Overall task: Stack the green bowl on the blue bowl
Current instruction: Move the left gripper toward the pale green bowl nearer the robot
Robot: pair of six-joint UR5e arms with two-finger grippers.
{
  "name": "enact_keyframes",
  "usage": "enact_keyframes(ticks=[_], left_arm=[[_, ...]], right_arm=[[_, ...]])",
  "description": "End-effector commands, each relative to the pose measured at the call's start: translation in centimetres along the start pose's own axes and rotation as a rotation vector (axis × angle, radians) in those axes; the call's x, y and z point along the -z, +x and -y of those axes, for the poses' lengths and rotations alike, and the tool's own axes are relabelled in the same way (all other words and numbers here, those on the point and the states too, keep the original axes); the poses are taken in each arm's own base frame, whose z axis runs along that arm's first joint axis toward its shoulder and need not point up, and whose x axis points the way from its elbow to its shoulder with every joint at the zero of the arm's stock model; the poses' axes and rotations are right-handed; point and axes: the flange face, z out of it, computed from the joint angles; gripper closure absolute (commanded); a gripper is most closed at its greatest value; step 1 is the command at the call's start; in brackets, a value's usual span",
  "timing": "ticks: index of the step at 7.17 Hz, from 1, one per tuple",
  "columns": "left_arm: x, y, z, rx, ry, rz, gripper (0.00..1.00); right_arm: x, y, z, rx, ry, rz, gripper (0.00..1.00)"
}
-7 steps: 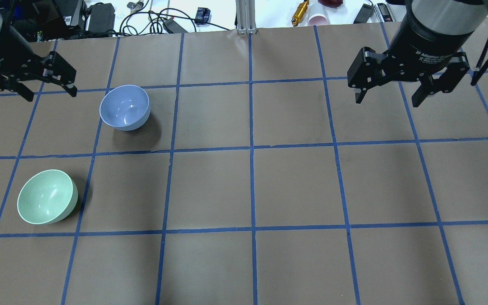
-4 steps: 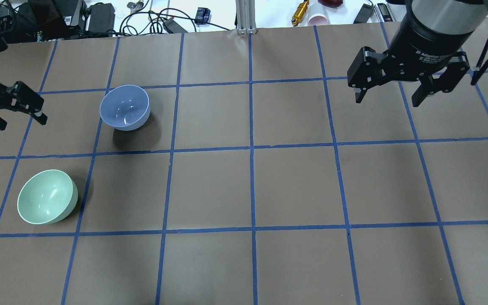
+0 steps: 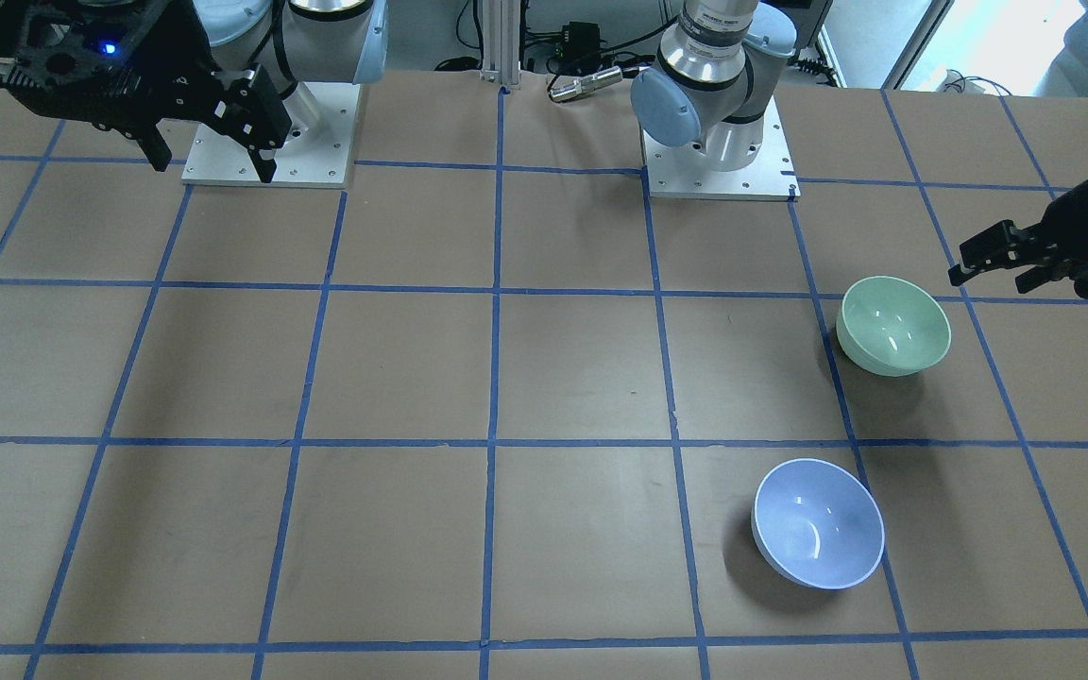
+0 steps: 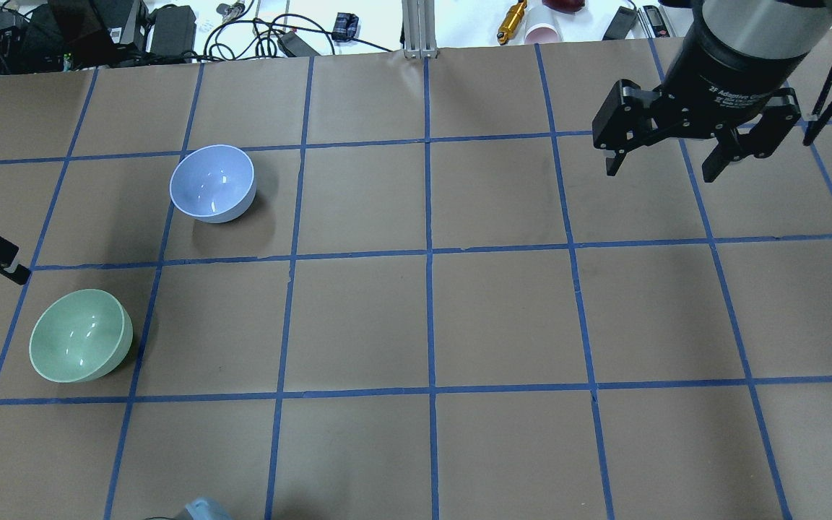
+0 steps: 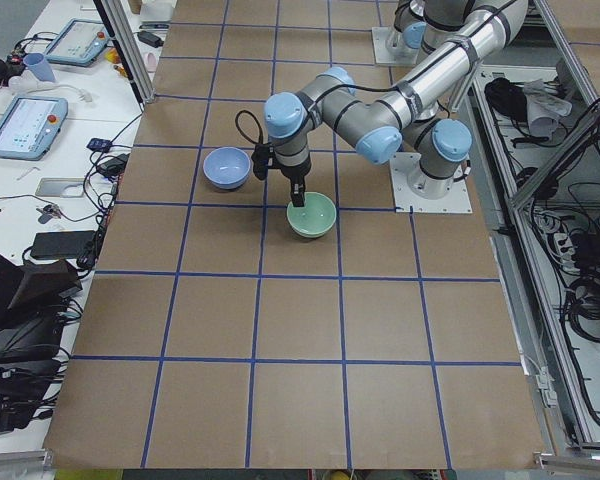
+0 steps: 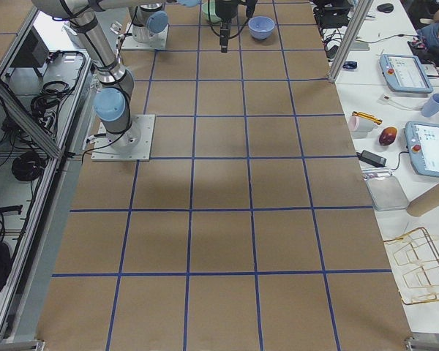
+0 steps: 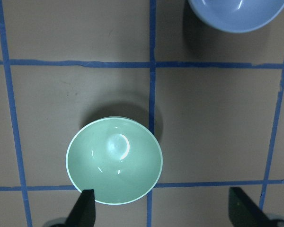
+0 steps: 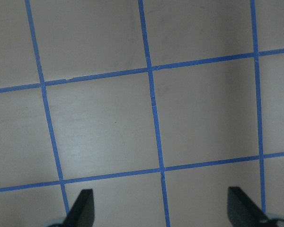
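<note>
While the green bowl (image 7: 114, 161) sits upright on the table near the blue bowl (image 4: 212, 183), the left gripper (image 7: 163, 210), fingers apart, hovers almost over it, far nearer than the equally spread right gripper (image 4: 660, 172).

The surface (image 4: 503, 310) is covered in brown paper and divided into squares by blue tape (image 4: 428, 253). Beyond its far edge, a post (image 4: 419, 29), a brass cylinder (image 4: 512, 20), a pink cup (image 4: 544, 32) and cables (image 4: 257, 32) are seen. A cardboard tube (image 6: 429, 197) and a wire rack (image 6: 423, 267) are laid on a bench (image 6: 399, 99).
</note>
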Motion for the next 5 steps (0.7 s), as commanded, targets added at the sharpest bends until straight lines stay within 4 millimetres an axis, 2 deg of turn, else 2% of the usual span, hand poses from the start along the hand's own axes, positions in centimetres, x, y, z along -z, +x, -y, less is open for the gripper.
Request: enact_keyframes(ticks=[1, 2, 3, 5], left_arm=[[-4.8, -3.8, -1.1, -0.033, 0.023, -0.006, 0.0], [-7.1, -4.7, -0.4, -0.065, 0.044, 0.022, 0.0], [-9.4, -5.2, -0.6, -0.099, 0.049, 0.027, 0.0], [-12.3, -6.8, -1.3, -0.077, 0.04, 0.002, 0.0]], right_arm=[[0.0, 0.0, 0.0, 0.0, 0.0, 0.0, 0.0], [0.0, 0.0, 0.0, 0.0, 0.0, 0.0, 0.0], [0.0, 0.0, 0.0, 0.0, 0.0, 0.0, 0.0], [0.0, 0.0, 0.0, 0.0, 0.0, 0.0, 0.0]])
